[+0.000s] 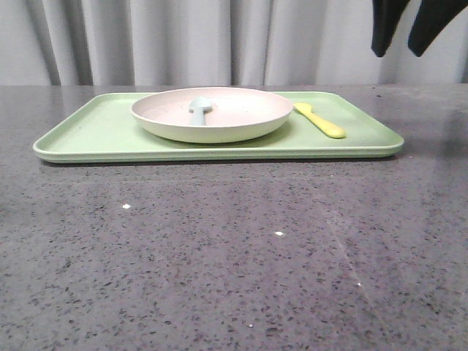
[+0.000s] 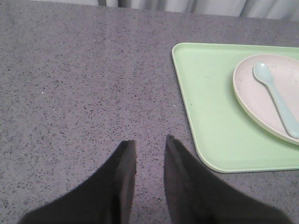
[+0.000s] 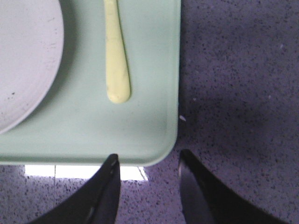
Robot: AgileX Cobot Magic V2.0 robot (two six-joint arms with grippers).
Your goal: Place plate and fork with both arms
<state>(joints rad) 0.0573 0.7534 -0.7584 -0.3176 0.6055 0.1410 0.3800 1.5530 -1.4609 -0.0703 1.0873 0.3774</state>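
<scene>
The pale pinkish-cream plate (image 1: 212, 113) rests on a light-green tray (image 1: 95, 131), with a pale blue spoon (image 1: 199, 108) lying in it. To the plate's right on the tray lies the yellow fork (image 1: 319, 120), also shown in the right wrist view as a yellow handle (image 3: 115, 60). My right gripper (image 1: 404, 44) hangs high above the tray's right end, open and empty; its fingers (image 3: 110, 186) frame the tray's corner. My left gripper (image 2: 150, 147) is open and empty over bare table left of the tray (image 2: 205, 112); the plate (image 2: 268, 105) and spoon (image 2: 275, 95) show there too.
The table (image 1: 219, 256) is dark speckled stone. A grey curtain (image 1: 183, 36) hangs behind it. A bright reflection (image 3: 84, 171) lies on the tabletop just outside the tray's edge.
</scene>
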